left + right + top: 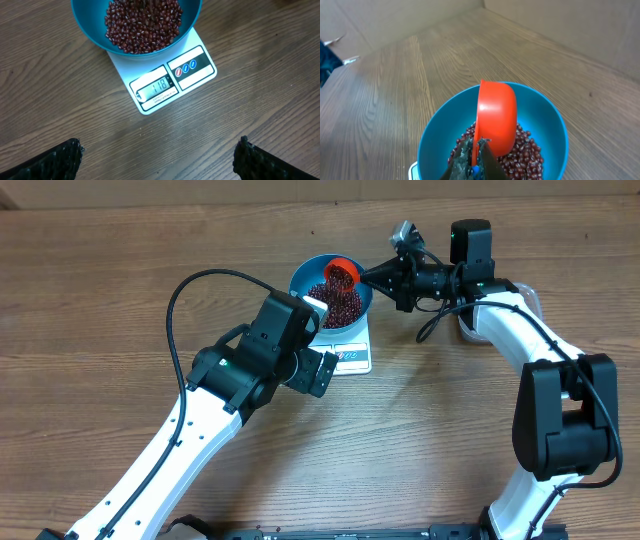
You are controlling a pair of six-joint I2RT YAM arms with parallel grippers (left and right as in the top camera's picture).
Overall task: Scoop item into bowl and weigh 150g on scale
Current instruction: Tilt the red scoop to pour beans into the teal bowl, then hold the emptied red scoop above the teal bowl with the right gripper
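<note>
Overhead: right fingers clamp the orange scoop, tipped directly above the blue bowl of beans on the scale; left fingers, spread empty, hover just beside its front.

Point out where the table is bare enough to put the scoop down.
Two bare patches on the table: the wide stretch left of the bowl, beyond the left arm; and the wood in front of the scale, between the two arms. Crowded: around the bowl, where the scoop, right gripper and left gripper cluster.
</note>
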